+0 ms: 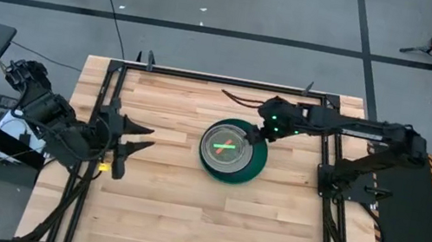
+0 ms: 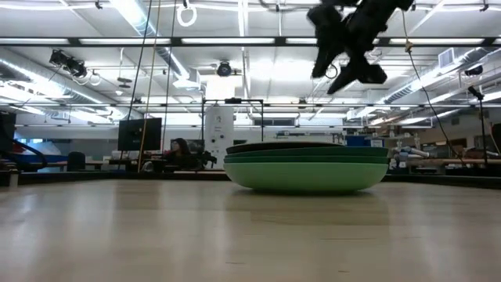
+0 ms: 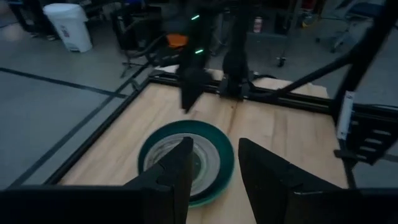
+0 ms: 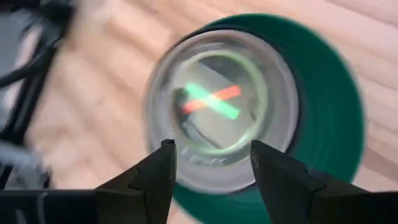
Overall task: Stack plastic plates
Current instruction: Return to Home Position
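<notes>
The pale wooden bench (image 1: 166, 209) has a black metal frame (image 1: 206, 77) around it and stands on a grey floor (image 1: 217, 7) with dark lines and loose cables. Behind the bench is a big hall with long ceiling lights. A person (image 2: 178, 149) sits far back in it, and a white bin (image 3: 67, 25) stands on the floor. The stack of round plastic plates (image 1: 233, 150) sits near the middle of the bench, a little toward the right edge and the far edge. It lies flat with the open sides facing up. It is round, so no side is longer than another. Wide green plates are at the bottom, and small see-through ones are on top. A red streak and a green streak cross on the top plate. The right end effector (image 1: 267, 130) hangs above the far rim of the stack, with its fingers spread and nothing between them. The left end effector (image 1: 150, 138) is at the left edge of the bench. It points toward the stack, and its fingers are spread apart too.
</notes>
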You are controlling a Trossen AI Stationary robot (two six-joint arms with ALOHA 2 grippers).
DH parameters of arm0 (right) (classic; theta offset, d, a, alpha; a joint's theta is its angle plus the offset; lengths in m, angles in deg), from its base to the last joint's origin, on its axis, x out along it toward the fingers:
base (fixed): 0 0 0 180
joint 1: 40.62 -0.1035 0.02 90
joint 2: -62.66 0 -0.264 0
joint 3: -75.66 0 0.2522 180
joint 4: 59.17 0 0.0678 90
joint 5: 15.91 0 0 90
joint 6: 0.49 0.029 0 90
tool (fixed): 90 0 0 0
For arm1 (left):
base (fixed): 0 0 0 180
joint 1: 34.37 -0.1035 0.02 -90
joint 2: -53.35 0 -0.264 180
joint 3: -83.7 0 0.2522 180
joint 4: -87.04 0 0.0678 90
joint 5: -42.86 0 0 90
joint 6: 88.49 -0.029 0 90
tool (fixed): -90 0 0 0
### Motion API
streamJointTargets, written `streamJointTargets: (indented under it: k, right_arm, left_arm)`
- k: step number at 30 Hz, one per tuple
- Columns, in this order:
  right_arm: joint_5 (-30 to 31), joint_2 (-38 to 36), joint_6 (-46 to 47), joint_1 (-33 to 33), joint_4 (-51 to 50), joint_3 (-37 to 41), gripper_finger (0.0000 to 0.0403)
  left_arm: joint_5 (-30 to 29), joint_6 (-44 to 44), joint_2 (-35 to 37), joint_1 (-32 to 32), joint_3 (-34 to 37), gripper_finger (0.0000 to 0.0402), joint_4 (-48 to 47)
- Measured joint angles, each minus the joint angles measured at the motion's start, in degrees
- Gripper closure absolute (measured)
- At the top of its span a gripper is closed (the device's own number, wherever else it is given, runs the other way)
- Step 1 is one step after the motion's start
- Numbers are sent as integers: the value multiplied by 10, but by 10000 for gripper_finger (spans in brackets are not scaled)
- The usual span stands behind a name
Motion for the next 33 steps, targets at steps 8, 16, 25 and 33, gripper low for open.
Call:
streamJointTargets:
  k: [8,16,25,33]
  right_arm:
    - [-35,-62,-132,-65,59,0,221]
    - [-56,-79,-212,-113,192,0,318]
    - [-65,-134,-308,-76,239,12,386]
    - [-65,-237,-304,-12,311,112,396]
  left_arm:
    - [66,-45,13,-106,78,314,121]
    - [254,-150,13,-225,215,373,432]
    - [342,-161,38,-337,281,391,533]
    - [491,-137,109,-455,347,387,602]
